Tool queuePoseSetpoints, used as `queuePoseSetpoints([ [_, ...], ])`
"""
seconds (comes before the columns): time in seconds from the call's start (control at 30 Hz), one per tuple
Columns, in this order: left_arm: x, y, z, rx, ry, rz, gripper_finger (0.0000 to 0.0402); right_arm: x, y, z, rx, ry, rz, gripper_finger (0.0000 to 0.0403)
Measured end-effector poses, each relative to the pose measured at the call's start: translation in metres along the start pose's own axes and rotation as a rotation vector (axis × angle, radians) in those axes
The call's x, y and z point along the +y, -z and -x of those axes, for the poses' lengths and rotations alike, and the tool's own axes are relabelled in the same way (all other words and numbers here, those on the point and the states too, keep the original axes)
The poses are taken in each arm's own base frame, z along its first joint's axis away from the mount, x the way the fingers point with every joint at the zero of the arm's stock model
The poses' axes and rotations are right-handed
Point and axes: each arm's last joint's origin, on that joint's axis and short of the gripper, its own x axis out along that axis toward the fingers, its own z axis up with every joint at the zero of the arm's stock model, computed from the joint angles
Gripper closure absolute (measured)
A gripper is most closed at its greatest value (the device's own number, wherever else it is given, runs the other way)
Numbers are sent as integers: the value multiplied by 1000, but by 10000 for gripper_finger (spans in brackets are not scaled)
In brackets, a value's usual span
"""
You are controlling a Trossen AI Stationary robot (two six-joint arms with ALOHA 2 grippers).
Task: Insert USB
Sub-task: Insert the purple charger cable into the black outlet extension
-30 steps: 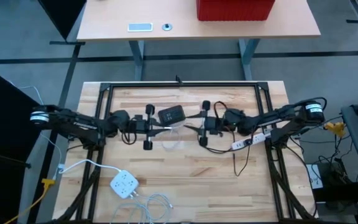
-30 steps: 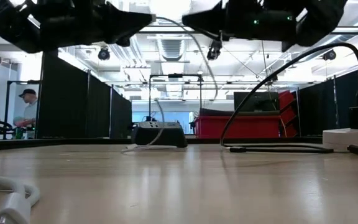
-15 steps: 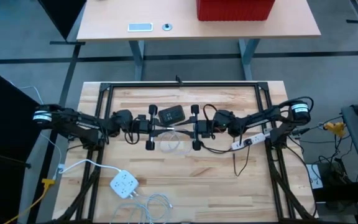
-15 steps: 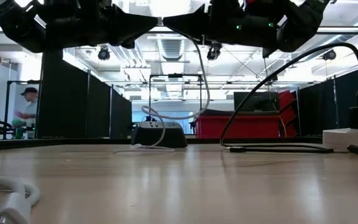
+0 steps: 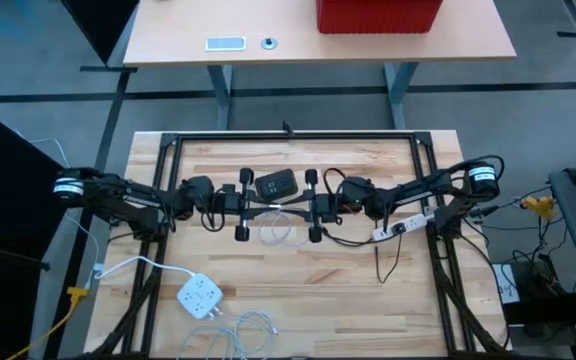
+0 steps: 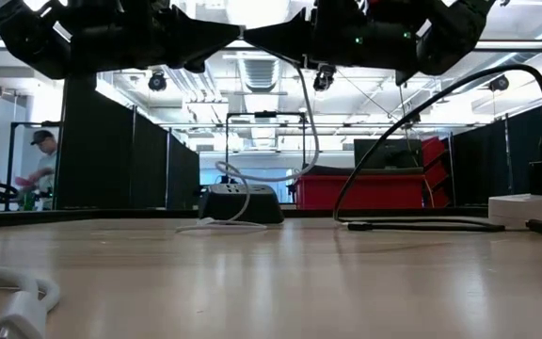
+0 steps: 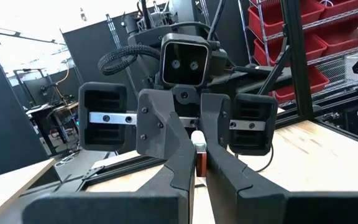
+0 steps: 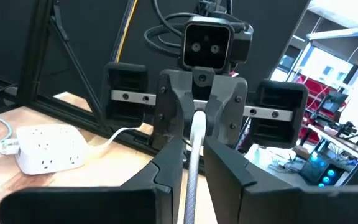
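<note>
A white USB cable (image 6: pixel 307 113) is held in the air between my two grippers, over the middle of the table. My left gripper (image 5: pixel 260 206) points toward the table's right edge and is shut on the cable's plug (image 7: pixel 197 149). My right gripper (image 5: pixel 294 207) faces it, fingertips close to the left ones, and is shut on the cable (image 8: pixel 194 146). The cable's slack hangs down in a loop (image 5: pixel 278 228) to the table by a black hub (image 5: pixel 276 184), which lies flat on the table just beyond the grippers. My left gripper pinches the white-and-brown plug end (image 7: pixel 198 163) of the cable between its two fingers, held level and coming from the table's left. The plug is lifted clear of the table. My right gripper pinches the white cable (image 8: pixel 193 163) between its two fingers, level, from the table's right; the cable runs along the fingers. It is clear of the table there, and its slack hangs below.
A white power strip (image 5: pixel 200 295) with loose white cords lies near the front left. Another strip (image 5: pixel 398 228) with a black cord (image 5: pixel 383 262) lies under the right arm. A black frame (image 5: pixel 288 137) borders the work area. A person (image 6: pixel 38 169) stands far off in the room.
My right gripper has moved toward the table's left edge, up close to my left gripper, and has shut on the cable. The cable's slack now hangs lower in a deeper loop reaching the table by the black hub.
</note>
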Motion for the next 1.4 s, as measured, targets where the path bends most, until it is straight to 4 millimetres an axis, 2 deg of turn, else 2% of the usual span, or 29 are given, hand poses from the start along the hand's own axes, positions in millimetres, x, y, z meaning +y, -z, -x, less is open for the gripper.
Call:
queuePoseSetpoints([
  [0.47,0,2,0,16,6,3,387,4,-2,-1,-8,-8,56,339],
  [0.97,0,1,0,15,5,1,387,6,-3,-2,20,50,96,396],
  [1.13,0,2,0,17,-1,15,387,6,-3,-2,40,70,98,400],
  [1.23,1,2,0,22,-25,31,362,5,-3,-1,49,84,101,401],
  [1.4,1,2,2,55,-36,78,287,2,-9,2,71,84,101,403],
])
